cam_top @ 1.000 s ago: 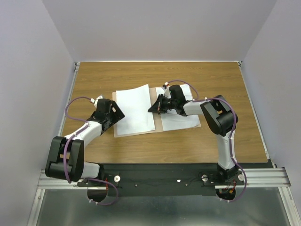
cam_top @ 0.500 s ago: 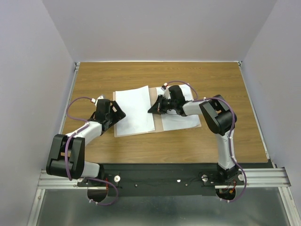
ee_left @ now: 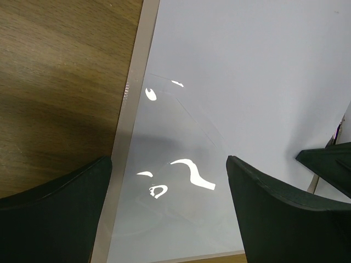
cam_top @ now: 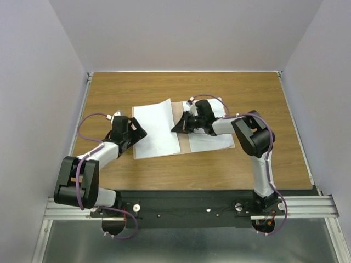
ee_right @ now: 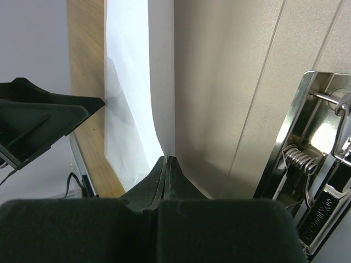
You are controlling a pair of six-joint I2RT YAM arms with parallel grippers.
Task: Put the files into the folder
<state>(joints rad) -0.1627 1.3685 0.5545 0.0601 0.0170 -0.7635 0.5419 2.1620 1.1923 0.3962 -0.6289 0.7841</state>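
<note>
Wood-grain table [cam_top: 137, 87], boxed by plain pale walls [cam_top: 181, 33] on the left, far and right sides. Metal rail [cam_top: 307, 205] along the near edge carries both arm bases.

Mid-table: pinkish-tan flat folder [cam_top: 185, 144], lying open. Lifted white paper sheet [cam_top: 156, 129] covers its left half. Second white paper sheet [cam_top: 211, 141] lies flat on the right half, partly under the right arm.

Right gripper [ee_right: 166, 159]: fingers pressed together, pinching the right edge of the lifted white paper sheet, which curls up off the folder there. Silver metal clip [ee_right: 312, 164] sits on the folder just beside that gripper.

Left gripper [ee_left: 169, 160]: fingers spread wide, holding nothing, low over the folder's left border. Clear glossy plastic leaf [ee_left: 170, 137], with glare spots, lies between them. Contact cannot be told.

Edges and room: bare wood starts right at the folder's left border. Broad bare wood lies on the far side and to the right of the folder. A strip separates the folder from the near rail.
</note>
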